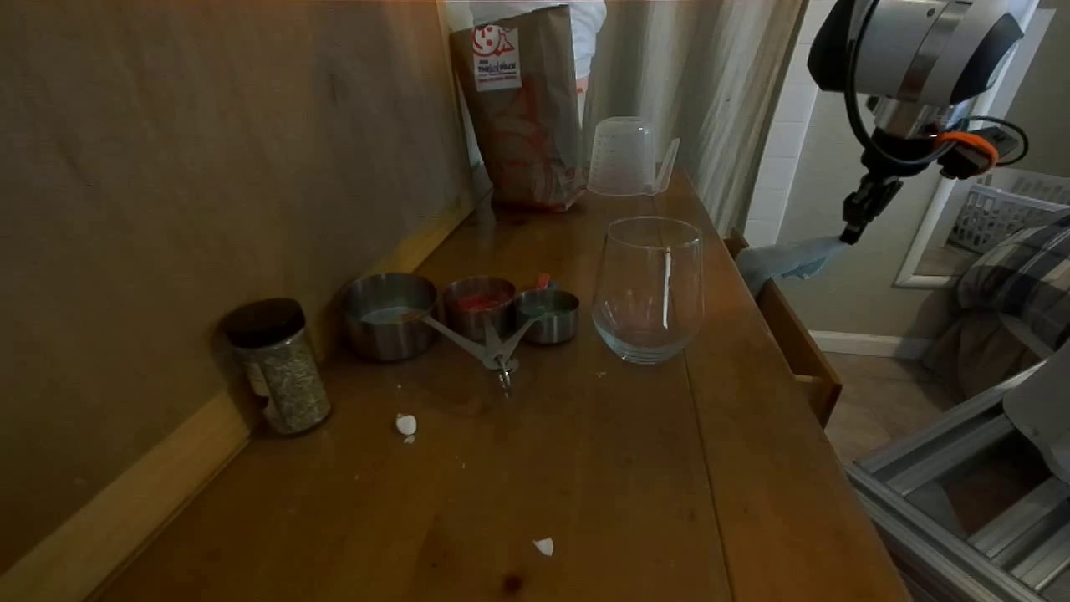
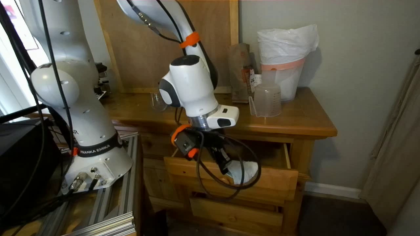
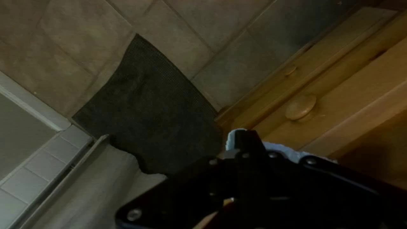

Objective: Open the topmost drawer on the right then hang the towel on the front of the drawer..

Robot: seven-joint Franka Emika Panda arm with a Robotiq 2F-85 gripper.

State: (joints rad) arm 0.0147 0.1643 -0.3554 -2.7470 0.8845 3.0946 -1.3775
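The topmost drawer (image 2: 275, 182) of the wooden dresser is pulled open. Its wooden side and front (image 1: 798, 351) also show beyond the counter edge in an exterior view, and its front with a round knob shows in the wrist view (image 3: 346, 124). My gripper (image 2: 225, 167) is in front of and just above the drawer front, shut on the pale blue towel (image 2: 244, 172). The towel extends from the fingertips (image 1: 851, 236) toward the drawer, and part of it (image 1: 786, 259) lies over the drawer. In the wrist view, the dark fingers (image 3: 243, 138) hide most of the towel (image 3: 286, 151).
A lower drawer (image 2: 236, 213) is slightly open. The countertop (image 1: 585, 468) bears a drinking glass (image 1: 648, 293), metal measuring cups (image 1: 389, 318), a spice jar (image 1: 280, 368), a plastic measuring jug (image 1: 623, 159) and a paper bag (image 1: 527, 109). Arm cables (image 2: 242, 164) loop near the drawer front.
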